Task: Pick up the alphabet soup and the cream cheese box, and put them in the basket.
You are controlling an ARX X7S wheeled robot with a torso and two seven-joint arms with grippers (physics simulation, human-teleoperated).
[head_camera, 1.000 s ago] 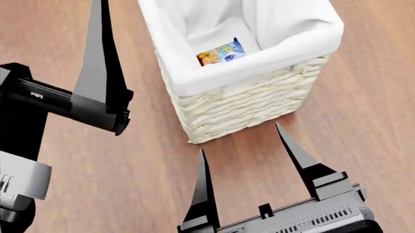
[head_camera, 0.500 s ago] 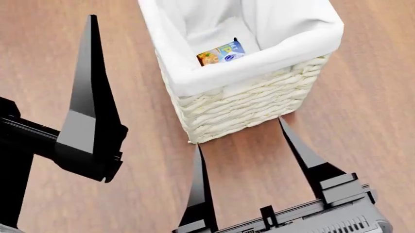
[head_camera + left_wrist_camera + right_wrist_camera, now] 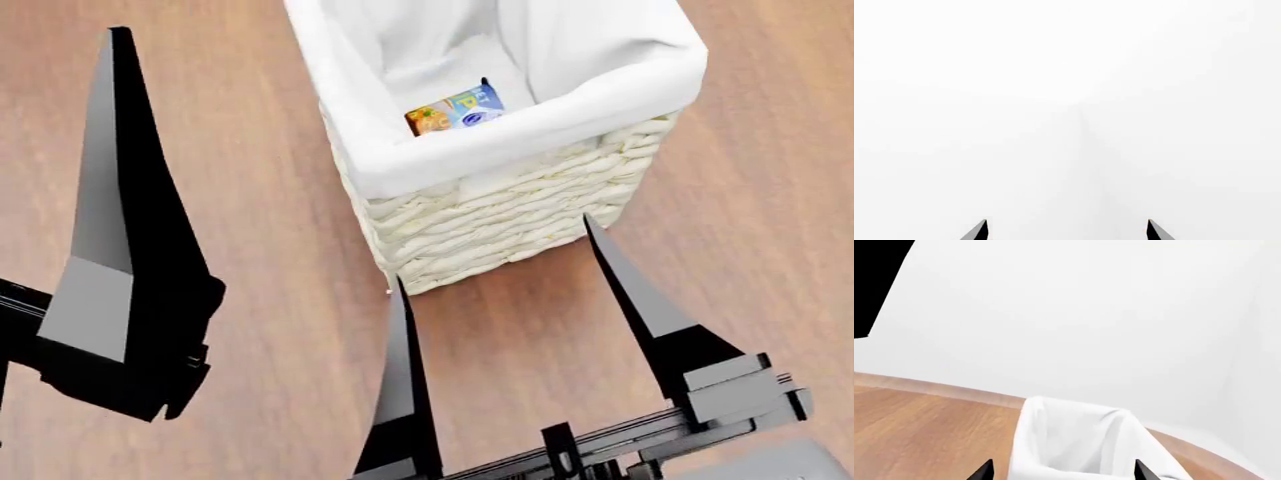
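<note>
The basket [image 3: 507, 215], cream wicker with a white liner, stands on the wood floor, at the top centre of the head view. The alphabet soup [image 3: 455, 108] lies on its side at the bottom of it, blue and orange label up. The cream cheese box is out of view. My right gripper [image 3: 494, 252] is open and empty, just in front of the basket's near wall; the right wrist view shows the basket [image 3: 1074, 440] beyond the right gripper [image 3: 1063, 465]. My left gripper [image 3: 1067, 229] is open and empty, facing a white wall. One left finger [image 3: 114, 200] points up to the basket's left.
Brown wood floor [image 3: 267, 150] surrounds the basket. A white wall [image 3: 1087, 315] with a baseboard [image 3: 934, 387] rises behind it. A black shape [image 3: 877, 280] fills one corner of the right wrist view.
Both grippers have risen closer to the head camera. The left finger slid down and left in view. The right fingertips now reach up to the basket's base. Basket and can have not moved.
</note>
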